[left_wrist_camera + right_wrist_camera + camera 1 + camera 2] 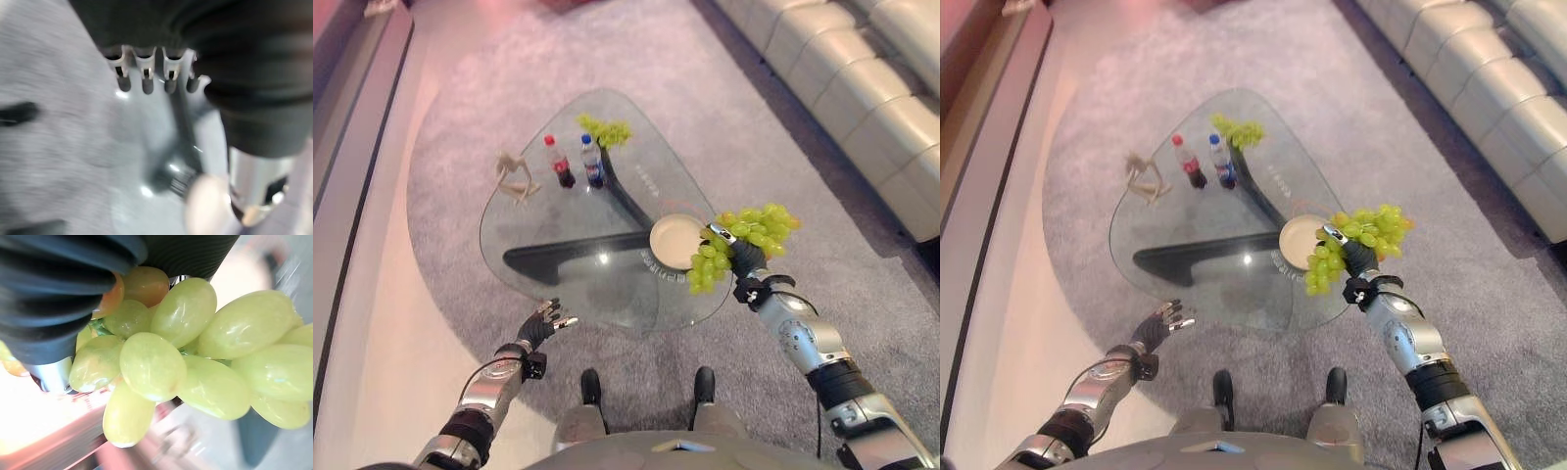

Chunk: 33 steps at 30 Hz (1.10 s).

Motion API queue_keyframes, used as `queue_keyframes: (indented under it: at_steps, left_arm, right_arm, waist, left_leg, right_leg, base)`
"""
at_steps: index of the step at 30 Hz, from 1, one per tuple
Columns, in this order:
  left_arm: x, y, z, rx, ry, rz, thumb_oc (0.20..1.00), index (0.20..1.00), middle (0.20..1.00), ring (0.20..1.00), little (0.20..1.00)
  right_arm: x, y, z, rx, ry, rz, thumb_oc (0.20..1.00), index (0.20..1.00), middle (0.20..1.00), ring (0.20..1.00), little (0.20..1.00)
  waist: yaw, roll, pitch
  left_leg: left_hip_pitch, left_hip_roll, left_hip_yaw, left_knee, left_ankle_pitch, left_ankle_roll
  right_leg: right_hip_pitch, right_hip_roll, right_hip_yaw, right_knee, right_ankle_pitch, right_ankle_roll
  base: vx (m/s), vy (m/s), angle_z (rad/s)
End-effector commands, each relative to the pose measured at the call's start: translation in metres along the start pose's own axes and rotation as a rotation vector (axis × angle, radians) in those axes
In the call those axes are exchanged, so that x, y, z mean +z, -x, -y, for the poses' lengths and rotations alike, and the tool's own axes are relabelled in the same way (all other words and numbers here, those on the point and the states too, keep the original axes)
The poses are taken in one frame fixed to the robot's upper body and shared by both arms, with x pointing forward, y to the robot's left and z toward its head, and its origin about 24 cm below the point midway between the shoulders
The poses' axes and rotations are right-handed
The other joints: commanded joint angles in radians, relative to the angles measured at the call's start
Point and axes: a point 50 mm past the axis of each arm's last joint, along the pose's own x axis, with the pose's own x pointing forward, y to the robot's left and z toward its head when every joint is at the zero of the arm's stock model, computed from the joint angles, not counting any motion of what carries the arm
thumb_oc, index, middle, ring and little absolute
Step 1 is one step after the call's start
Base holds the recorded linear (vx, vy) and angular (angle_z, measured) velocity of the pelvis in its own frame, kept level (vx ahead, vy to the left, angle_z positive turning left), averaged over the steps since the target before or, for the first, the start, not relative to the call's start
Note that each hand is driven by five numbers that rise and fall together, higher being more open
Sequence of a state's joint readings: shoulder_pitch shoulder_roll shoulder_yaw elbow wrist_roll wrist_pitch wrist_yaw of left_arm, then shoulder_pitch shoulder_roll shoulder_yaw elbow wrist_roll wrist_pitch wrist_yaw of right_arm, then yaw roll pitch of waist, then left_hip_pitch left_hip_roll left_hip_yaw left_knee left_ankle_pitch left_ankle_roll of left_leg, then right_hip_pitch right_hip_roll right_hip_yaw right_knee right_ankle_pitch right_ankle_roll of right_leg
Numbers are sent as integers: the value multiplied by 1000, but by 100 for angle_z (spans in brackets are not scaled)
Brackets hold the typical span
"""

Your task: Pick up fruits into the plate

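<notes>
My right hand (744, 257) is shut on a bunch of green grapes (756, 229), held just off the right rim of the glass table, beside the cream plate (674, 239). Part of the bunch (708, 266) hangs down over the plate's near right edge. The grapes (195, 357) press close against the hand in the right wrist view. A second bunch of green grapes (606, 130) lies at the far side of the table. My left hand (544, 322) hovers at the table's near left edge, open, with straight fingers (145, 73).
Two small bottles (576, 163), one red-capped and one blue-capped, stand on the glass table (538, 230) near a pale wooden figure (516, 177). A cream sofa (862, 88) runs along the right. Grey carpet (489, 78) surrounds the table.
</notes>
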State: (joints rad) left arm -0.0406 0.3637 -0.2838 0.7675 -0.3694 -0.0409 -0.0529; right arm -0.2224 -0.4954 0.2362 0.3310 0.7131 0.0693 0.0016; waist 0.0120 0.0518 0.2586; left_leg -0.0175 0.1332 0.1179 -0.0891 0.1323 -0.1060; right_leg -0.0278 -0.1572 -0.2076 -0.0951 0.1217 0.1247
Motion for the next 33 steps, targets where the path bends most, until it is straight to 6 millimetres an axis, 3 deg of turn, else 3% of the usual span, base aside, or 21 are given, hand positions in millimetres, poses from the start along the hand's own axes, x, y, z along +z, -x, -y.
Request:
queue_keyframes:
  at_steps: [1, 4, 6, 10, 14, 18, 20, 28, 33]
  left_arm:
    - [17, -6, -27, 114, -86, 43, 1000, 1000, 1000, 1000, 1000]
    - [9, -5, -32, 153, -76, 23, 1000, 1000, 1000, 1000, 1000]
    - [8, -5, -37, 204, -79, 31, 1000, 1000, 1000, 1000, 1000]
    - [12, -6, -42, 276, -55, 52, 1000, 1000, 1000, 1000, 1000]
    - [14, -3, -48, 331, -71, 71, 1000, 1000, 1000, 1000, 1000]
    - [12, 1, -53, 368, -106, 79, 1000, 1000, 1000, 1000, 1000]
    - [15, 1, -53, 372, -119, 95, 1000, 1000, 1000, 1000, 1000]
    - [20, 4, -48, 341, -91, 138, 1000, 1000, 1000, 1000, 1000]
    - [7, 11, -51, 331, -107, 98, 1000, 1000, 1000, 1000, 1000]
  right_arm:
    - [78, -21, 2, -51, 109, 309, 200, 200, 200, 200, 200]
    - [90, -24, 18, -113, 161, 313, 200, 200, 200, 200, 200]
    - [120, -27, 38, -200, 253, 338, 200, 200, 200, 200, 200]
    - [142, -27, 54, -282, 331, 352, 200, 200, 200, 200, 200]
    - [153, -25, 77, -399, 497, 265, 200, 200, 200, 200, 200]
    - [183, -18, 96, -542, 717, 241, 200, 200, 200, 200, 200]
    - [205, -15, 99, -628, 870, 237, 200, 200, 200, 200, 200]
    - [256, 5, 112, -899, 1216, 232, 200, 200, 200, 200, 200]
    - [266, 12, 116, -1037, 1311, 200, 200, 200, 200, 200, 200]
  waist:
    - [32, -44, 95]
    - [46, -35, 129]
    - [63, -24, 196]
    - [81, -24, 261]
    - [107, -34, 261]
    - [134, -26, 261]
    - [148, -15, 261]
    - [179, 33, 261]
    - [193, 54, 261]
  left_leg:
    - [-37, -78, -39, 29, -137, 40]
    - [-68, -82, -43, 36, -130, 38]
    - [-135, -92, -46, 73, -120, 35]
    - [-204, -107, -53, 124, -119, 37]
    - [-317, -128, -72, 165, -118, 49]
    - [-416, -150, -89, 225, -124, 60]
    - [-463, -165, -97, 259, -126, 66]
    - [-569, -188, -115, 321, -132, 85]
    - [-607, -199, -132, 383, -177, 91]
  right_leg:
    - [-4, 7, -36, 100, -145, -14]
    - [-35, 7, -49, 122, -148, -19]
    - [-97, 14, -54, 168, -154, -30]
    - [-158, 20, -58, 208, -156, -37]
    - [-278, 26, -74, 253, -155, -41]
    - [-376, 15, -95, 312, -162, -43]
    - [-422, 1, -104, 344, -164, -41]
    - [-527, -23, -114, 416, -174, -44]
    - [-570, -29, -91, 487, -222, -46]
  base:
    - [-90, -40, 3]
    - [-60, 6, 14]
    - [-140, 24, 13]
    - [-54, -21, 8]
    - [-20, -62, 14]
    - [1, -36, 11]
    - [27, 1, 14]
    - [45, 30, 11]
    - [113, -10, 12]
